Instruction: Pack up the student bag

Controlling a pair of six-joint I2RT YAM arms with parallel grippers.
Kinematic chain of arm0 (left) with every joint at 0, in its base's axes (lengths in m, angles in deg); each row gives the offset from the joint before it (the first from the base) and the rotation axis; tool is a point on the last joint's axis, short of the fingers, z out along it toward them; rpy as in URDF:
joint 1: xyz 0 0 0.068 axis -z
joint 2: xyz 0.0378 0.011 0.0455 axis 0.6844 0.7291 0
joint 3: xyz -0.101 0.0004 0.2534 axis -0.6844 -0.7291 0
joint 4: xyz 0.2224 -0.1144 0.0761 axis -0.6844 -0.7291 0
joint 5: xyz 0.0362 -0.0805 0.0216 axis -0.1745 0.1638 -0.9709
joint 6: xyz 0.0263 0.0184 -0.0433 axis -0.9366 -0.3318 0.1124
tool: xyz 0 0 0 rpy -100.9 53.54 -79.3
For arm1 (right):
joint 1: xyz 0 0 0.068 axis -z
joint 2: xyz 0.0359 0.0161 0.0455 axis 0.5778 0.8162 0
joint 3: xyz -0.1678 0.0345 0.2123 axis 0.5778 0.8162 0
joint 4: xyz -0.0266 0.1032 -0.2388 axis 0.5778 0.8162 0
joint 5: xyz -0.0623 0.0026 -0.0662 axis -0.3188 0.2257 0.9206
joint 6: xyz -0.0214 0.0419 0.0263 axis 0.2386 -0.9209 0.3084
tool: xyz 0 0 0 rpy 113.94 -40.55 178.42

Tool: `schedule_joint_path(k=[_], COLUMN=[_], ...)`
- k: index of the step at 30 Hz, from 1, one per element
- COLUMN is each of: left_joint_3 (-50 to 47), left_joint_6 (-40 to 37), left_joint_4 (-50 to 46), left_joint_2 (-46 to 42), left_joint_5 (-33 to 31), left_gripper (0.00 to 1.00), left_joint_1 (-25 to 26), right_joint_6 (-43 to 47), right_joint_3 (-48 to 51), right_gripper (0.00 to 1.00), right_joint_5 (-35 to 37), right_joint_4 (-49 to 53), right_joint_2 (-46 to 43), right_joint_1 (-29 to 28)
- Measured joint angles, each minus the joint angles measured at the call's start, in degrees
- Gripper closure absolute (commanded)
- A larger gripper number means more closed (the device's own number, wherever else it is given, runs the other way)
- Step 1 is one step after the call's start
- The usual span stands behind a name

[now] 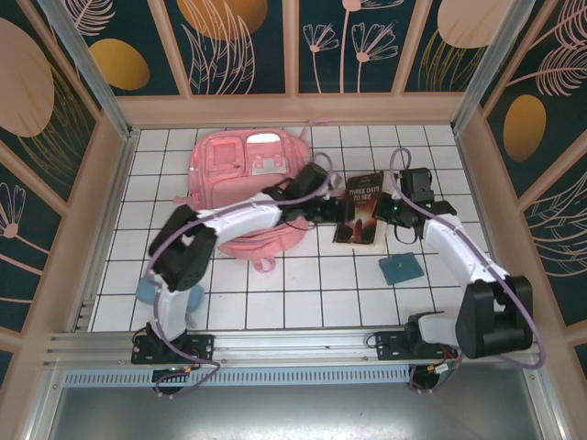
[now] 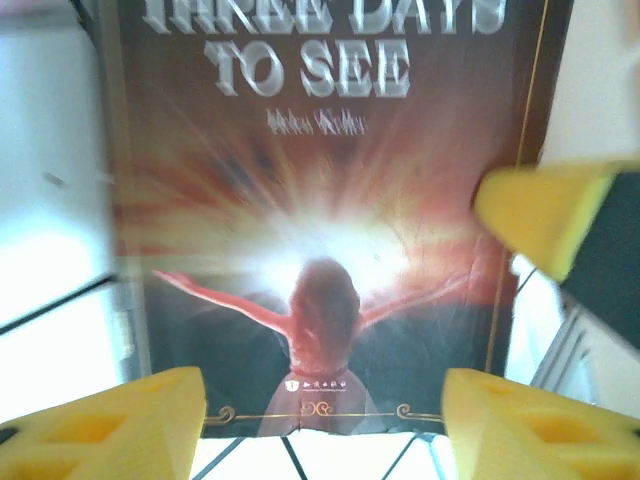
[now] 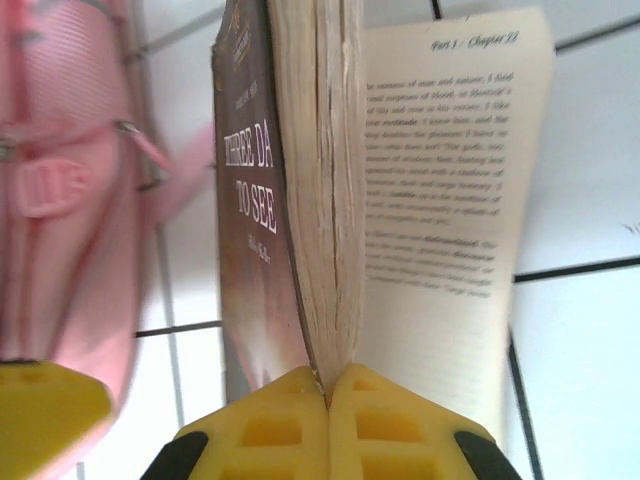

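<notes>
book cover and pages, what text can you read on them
"THREE DAYS TO SEE": front cover of the book.
"Part 1 · Chapter 22", roughly: top of the open page.
Author line under the title, small print at the cover's foot, page's body text: too blurred or small to read.

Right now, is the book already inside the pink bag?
No, the book is held above the tiled table beside the student bag, outside it.

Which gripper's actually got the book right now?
The right gripper, its fingers pinched shut on the book at its edge; the left gripper stands open facing the cover, gripping nothing.
</notes>
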Motion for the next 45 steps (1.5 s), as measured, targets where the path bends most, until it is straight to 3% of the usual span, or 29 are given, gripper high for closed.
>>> schedule_joint_path(k=[4,9,15,20,23,27,33,38,40,43,45], left_joint_3=[-4.7,-11.0,-19.3,-19.9,-19.5,-19.4,-19.2,-19.2,-19.2,-19.2,-19.2], left_joint_6=[-0.7,-1.2,-0.4,2.4,4.3,7.0,9.4,10.4,11.2,13.0,14.4], left_joint_4=[2.3,6.4,11.9,16.4,18.6,21.6,22.9,23.3,23.5,23.7,24.4], left_joint_2=[-8.9,-13.2,-15.3,-17.5,-17.5,-17.6,-19.0,-21.6,-22.5,-23.5,-24.0], left_joint_5=[0.0,1.8,8.0,12.3,14.9,17.8,18.9,18.1,16.4,12.8,10.2], left_gripper=[0.18,0.02,0.01,0.04,0.11,0.45,0.81,0.92,0.93,0.94,0.94], left_joint_1=[-7.2,-13.6,-15.8,-15.8,-15.8,-15.9,-16.0,-16.0,-16.0,-16.1,-16.1], right_joint_6=[-0.1,-1.0,-3.8,-8.2,-11.0,-12.4,-13.1,-15.8,-17.9,-21.9,-24.5], right_joint_3=[-1.5,-3.0,-3.7,-3.7,-3.7,-3.7,-4.0,-4.0,-3.5,-0.7,1.7], right_gripper=[1.0,1.0,1.0,1.0,1.0,1.0,0.99,0.4,0.22,0.05,0.01], right_joint_5=[-6.6,-16.9,-29.5,-38.6,-42.2,-45.1,-45.6,-42.4,-39.3,-34.1,-30.7], right_joint_4=[-1.2,-5.0,-11.0,-17.8,-22.3,-24.5,-24.7,-25.3,-26.0,-28.8,-31.0], right_joint_2=[-2.8,-3.5,-2.9,0.0,1.7,3.3,5.4,5.2,3.9,-0.2,-3.2], right_joint_1=[0.0,0.0,0.0,0.0,-0.5,-1.0,-1.0,-1.3,-1.4,-2.4,-4.4])
